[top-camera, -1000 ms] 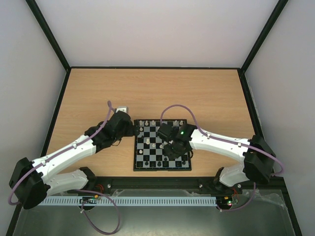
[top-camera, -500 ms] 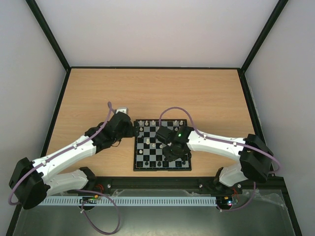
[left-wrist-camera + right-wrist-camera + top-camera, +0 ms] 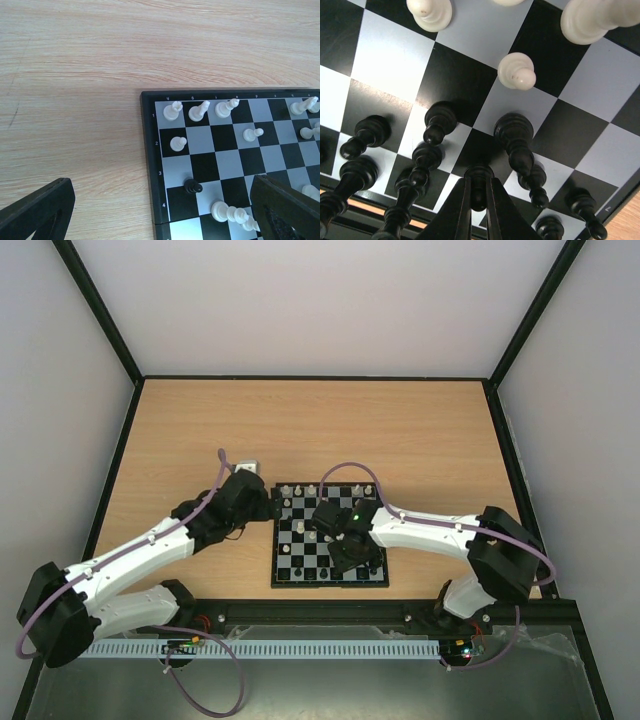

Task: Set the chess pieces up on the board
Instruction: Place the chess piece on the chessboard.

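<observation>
Right wrist view only: right gripper [image 3: 478, 195] clamped tight on head of black piece [image 3: 478, 176], among other black pieces [image 3: 436, 125] in near rows; lifted or resting, cannot tell.
Left wrist view only: left gripper [image 3: 160, 210] spread wide, holding nothing, above far-left corner of board [image 3: 150, 150]; white pieces [image 3: 200, 110] along far row, lone black pawn [image 3: 192, 186].
Top view: board on table [image 3: 200, 430], centre, near edge. Left arm stretched low to board's left side. Right arm elbow bent, reaching left over board middle.

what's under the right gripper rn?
The right gripper, shut, pinches a small black chess piece whose base shows against the black-and-pale chequered board. Its fingers cover the piece's upper part.
</observation>
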You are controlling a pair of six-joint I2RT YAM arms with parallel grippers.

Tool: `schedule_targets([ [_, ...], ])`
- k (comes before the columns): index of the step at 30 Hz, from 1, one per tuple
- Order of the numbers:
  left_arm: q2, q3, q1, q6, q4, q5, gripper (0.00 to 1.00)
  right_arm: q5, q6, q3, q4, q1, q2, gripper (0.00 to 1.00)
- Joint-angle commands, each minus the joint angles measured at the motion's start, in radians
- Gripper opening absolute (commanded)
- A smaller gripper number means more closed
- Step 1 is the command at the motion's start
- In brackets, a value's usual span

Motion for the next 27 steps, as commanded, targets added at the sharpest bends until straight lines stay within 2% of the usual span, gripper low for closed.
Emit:
schedule_targets([
  [1, -0.024, -0.016, 0.006, 0.002, -0.003, 0.001, 0.99, -0.001, 0.014, -0.022, -0.009, 0.008, 0.032, 0.04],
  [10, -0.033, -0.022, 0.006, -0.002, -0.005, 0.0, 0.99, 0.002, 0.013, -0.022, -0.01, 0.008, 0.048, 0.09],
  [17, -0.031, -0.022, 0.006, 0.001, 0.0, 0.001, 0.99, -0.003, 0.013, -0.005, -0.016, 0.008, 0.033, 0.21],
  [23, 0.0, -0.007, 0.006, 0.009, -0.007, 0.002, 0.99, -0.01, 0.014, 0.072, -0.067, 0.008, -0.058, 0.38],
  [27, 0.055, 0.017, 0.006, 0.021, -0.018, 0.008, 0.99, 0.034, 0.014, 0.141, -0.083, 0.008, -0.15, 0.63],
])
